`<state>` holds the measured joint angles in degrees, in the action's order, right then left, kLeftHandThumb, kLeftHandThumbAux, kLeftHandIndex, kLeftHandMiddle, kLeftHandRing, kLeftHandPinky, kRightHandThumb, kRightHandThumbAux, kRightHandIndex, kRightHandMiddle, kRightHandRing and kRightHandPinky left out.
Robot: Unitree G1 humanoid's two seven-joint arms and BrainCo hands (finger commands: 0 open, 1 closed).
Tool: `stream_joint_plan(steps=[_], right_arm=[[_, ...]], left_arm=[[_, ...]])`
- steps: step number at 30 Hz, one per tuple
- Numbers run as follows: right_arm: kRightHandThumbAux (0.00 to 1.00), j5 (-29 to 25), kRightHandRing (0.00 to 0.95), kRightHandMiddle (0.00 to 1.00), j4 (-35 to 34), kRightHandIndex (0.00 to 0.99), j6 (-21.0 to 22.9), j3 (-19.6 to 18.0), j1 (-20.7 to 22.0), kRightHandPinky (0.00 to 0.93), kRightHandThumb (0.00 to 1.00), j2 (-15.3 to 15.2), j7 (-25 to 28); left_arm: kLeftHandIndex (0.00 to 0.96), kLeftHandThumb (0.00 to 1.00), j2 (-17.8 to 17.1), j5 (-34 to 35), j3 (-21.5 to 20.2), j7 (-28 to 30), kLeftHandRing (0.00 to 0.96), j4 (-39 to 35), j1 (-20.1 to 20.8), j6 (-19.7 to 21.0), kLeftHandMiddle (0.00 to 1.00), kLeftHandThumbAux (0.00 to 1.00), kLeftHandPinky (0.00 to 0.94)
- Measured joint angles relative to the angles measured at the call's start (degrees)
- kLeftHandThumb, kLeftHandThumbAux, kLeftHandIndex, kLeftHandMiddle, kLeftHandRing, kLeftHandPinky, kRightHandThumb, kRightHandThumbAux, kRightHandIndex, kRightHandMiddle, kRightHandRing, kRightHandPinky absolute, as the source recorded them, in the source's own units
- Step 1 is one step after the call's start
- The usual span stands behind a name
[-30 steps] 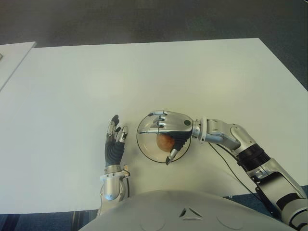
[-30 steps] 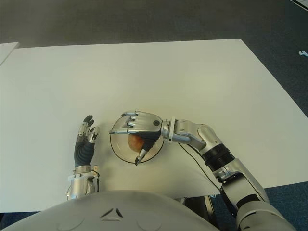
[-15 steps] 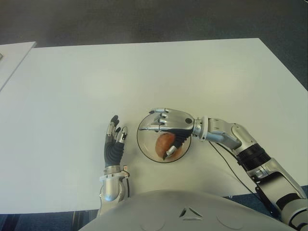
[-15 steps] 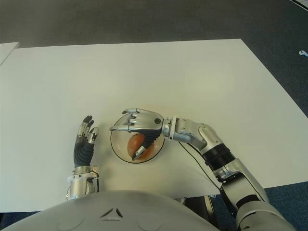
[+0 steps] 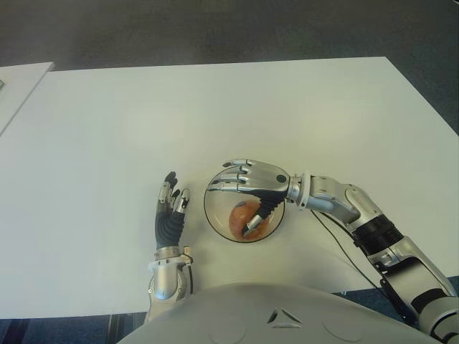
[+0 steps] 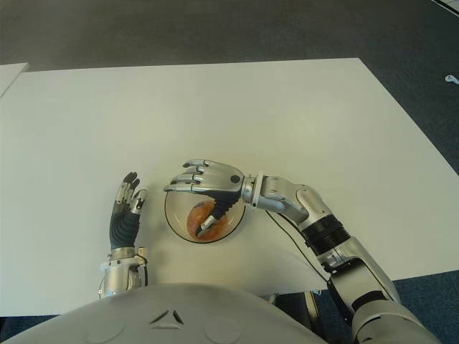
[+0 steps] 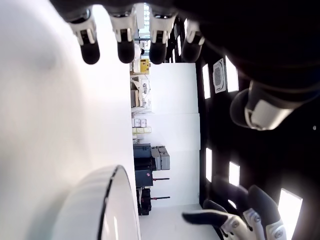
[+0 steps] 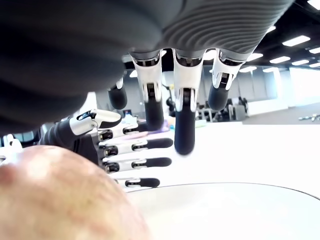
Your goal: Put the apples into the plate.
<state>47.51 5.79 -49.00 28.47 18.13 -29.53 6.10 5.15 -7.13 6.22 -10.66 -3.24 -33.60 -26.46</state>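
My right hand (image 5: pixel 252 188) hovers over the far half of the plate (image 5: pixel 215 222), palm down, fingers (image 8: pixel 184 127) spread and loosely extended, gripping nothing. The apple (image 5: pixel 242 217) lies in the plate beneath my thumb, on the side nearer my body; my thumb reaches across over it from the wrist side, and I cannot tell whether the thumb tip touches the fruit. In my right wrist view the apple (image 8: pixel 60 200) fills the near foreground below my fingers, with a clear gap between the fingertips and its skin, and the plate's rim (image 8: pixel 240 189) curves past under them.

The plate is a shallow clear dish standing on the white table (image 5: pixel 215 115), just beyond my chest. My right forearm extends from the plate toward my right side, above the table's near edge.

My left hand (image 5: pixel 171 215) shows just beside the plate, on its left, fingers (image 7: pixel 125 47) straight and pointing away from me, open and holding nothing. The left wrist view shows the plate's edge (image 7: pixel 112 200) near this hand, apart from it, and the tips of my right hand's fingers farther off.
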Motion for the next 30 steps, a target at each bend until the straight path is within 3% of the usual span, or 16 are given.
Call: stream_joint_plan(steps=[22,30], right_arm=[[0.311,-0.83,0.000,0.000,-0.99,0.000,1.30,-0.46,0.01,0.000,0.082,-0.01,0.83],[0.311,-9.85,0.000,0.000,0.13,0.000,7.05,-2.99,0.73,0.000,0.088,0.57,6.25]], left_arm=[[0.000,0.000,-0.03,0.33,0.40,0.00,0.000,0.03,0.21,-0.15,0.000,0.438,0.003],[0.000,0.000,-0.08,0.39,0.17,0.00,0.000,1.07,0.49,-0.61,0.000,0.441,0.023]])
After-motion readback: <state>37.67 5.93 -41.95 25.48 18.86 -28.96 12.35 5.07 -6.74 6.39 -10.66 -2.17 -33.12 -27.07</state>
